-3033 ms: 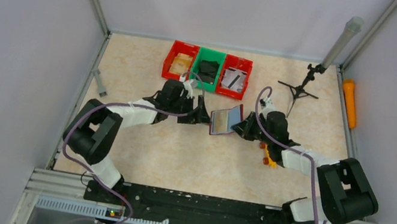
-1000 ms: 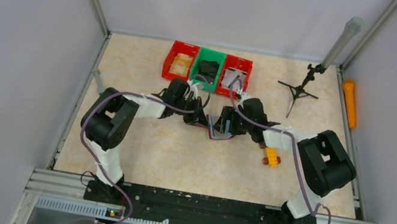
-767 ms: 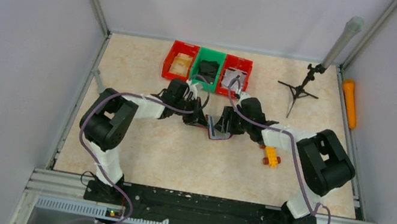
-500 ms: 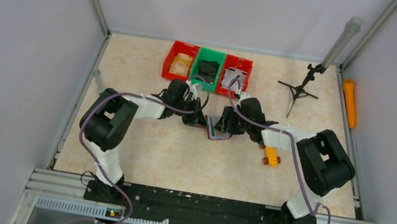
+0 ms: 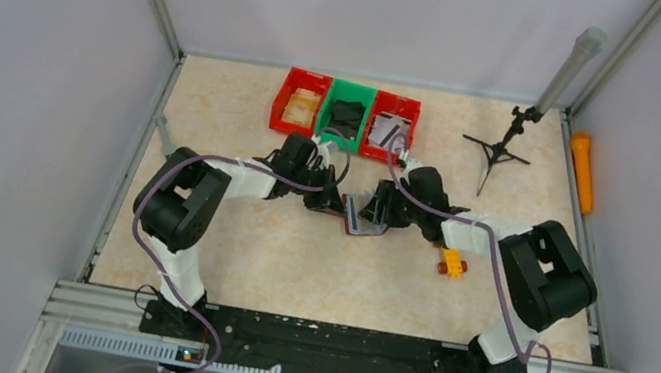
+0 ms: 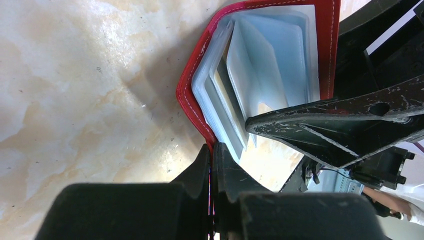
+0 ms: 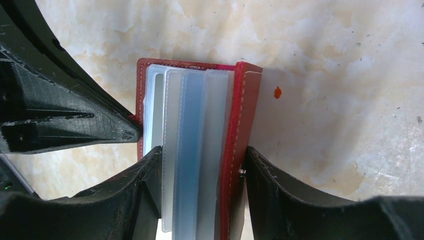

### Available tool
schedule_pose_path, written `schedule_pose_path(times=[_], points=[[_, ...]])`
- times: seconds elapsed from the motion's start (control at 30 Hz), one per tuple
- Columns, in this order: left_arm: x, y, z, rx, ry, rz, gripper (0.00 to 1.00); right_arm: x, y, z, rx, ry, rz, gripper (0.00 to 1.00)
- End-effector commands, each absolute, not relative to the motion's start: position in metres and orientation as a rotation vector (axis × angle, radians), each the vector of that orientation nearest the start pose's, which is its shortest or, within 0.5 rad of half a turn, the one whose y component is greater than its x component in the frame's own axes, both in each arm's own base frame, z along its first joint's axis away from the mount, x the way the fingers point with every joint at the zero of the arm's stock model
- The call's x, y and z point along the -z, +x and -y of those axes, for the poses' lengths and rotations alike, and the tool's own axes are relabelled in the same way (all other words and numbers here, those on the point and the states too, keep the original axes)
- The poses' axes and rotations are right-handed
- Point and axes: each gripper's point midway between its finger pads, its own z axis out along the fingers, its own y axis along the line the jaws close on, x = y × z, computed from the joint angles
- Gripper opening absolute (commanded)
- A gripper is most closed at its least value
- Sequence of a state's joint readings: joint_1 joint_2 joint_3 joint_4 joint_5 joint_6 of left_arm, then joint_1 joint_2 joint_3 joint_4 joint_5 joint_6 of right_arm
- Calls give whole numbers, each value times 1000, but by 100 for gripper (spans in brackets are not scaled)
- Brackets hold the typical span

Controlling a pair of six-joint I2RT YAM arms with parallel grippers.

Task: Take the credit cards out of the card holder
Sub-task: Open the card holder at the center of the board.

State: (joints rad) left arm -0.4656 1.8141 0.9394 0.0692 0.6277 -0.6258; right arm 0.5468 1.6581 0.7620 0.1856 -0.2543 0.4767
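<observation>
The dark red card holder [image 5: 364, 216] is held part open, sleeves facing up, between my two grippers. My left gripper [image 6: 212, 150] is shut on the bottom edge of its left cover [image 6: 192, 95]. My right gripper [image 7: 201, 152] is shut on the card holder: one finger presses the pale blue sleeves [image 7: 192, 120], the other the right cover [image 7: 244, 110]. In the top view, the left gripper [image 5: 332, 202] and right gripper [image 5: 377, 211] meet at the holder. No credit cards stick out of the sleeves. A dull grey sheet [image 7: 158, 110] shows inside the leftmost sleeve.
Two red bins [image 5: 300, 100] [image 5: 391, 126] flank a green bin [image 5: 347, 113] just behind the grippers. A small black tripod [image 5: 497, 152] stands at the back right, and an orange cylinder [image 5: 583, 170] lies by the right wall. A yellow-orange toy [image 5: 452, 261] lies beside the right forearm.
The right gripper's jaws have opened from nearly shut and are now on the sleeves and right cover, and the holder has tipped slightly. The left gripper has shut on the left cover.
</observation>
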Motion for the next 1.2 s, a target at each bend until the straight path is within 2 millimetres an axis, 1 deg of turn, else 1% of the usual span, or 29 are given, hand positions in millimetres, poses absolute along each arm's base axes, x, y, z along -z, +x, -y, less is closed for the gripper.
schedule_pose_path(times=[0.0,0.03,0.17,0.3,0.33,0.43,0.5,0.6,0.77,0.87,0.93,1.0,1.03,1.1,1.17], points=[[-78,316,292,1223,172,-2460,0,-43,309,-260,-861,-209,-2368,1],[-78,316,292,1221,170,-2462,0,-42,309,-259,-863,-202,-2368,2],[-78,316,291,1212,167,-2462,0,-44,313,-250,-865,-142,-2360,15],[-78,317,289,1193,165,-2465,0,-50,319,-232,-856,-54,-2323,34],[-78,317,289,1190,164,-2467,0,-52,320,-227,-846,-33,-2317,36],[-77,318,288,1180,161,-2468,0,-53,324,-214,-814,18,-2307,37],[-77,318,288,1176,163,-2469,0,-53,325,-207,-790,49,-2305,41],[-77,318,287,1169,163,-2469,0,-55,327,-201,-784,75,-2291,42],[-79,318,287,1167,166,-2465,0,-49,329,-191,-742,116,-2309,42],[-78,318,287,1168,166,-2467,0,-50,328,-196,-792,97,-2304,43],[-78,318,287,1170,167,-2468,0,-53,325,-204,-854,66,-2293,49],[-78,318,287,1170,167,-2468,0,-53,324,-206,-876,63,-2290,58],[-78,318,287,1170,166,-2466,0,-53,324,-207,-880,62,-2291,60],[-78,318,287,1168,166,-2469,0,-52,323,-208,-890,57,-2294,60],[-77,318,287,1166,163,-2474,0,-51,323,-211,-910,49,-2299,55]])
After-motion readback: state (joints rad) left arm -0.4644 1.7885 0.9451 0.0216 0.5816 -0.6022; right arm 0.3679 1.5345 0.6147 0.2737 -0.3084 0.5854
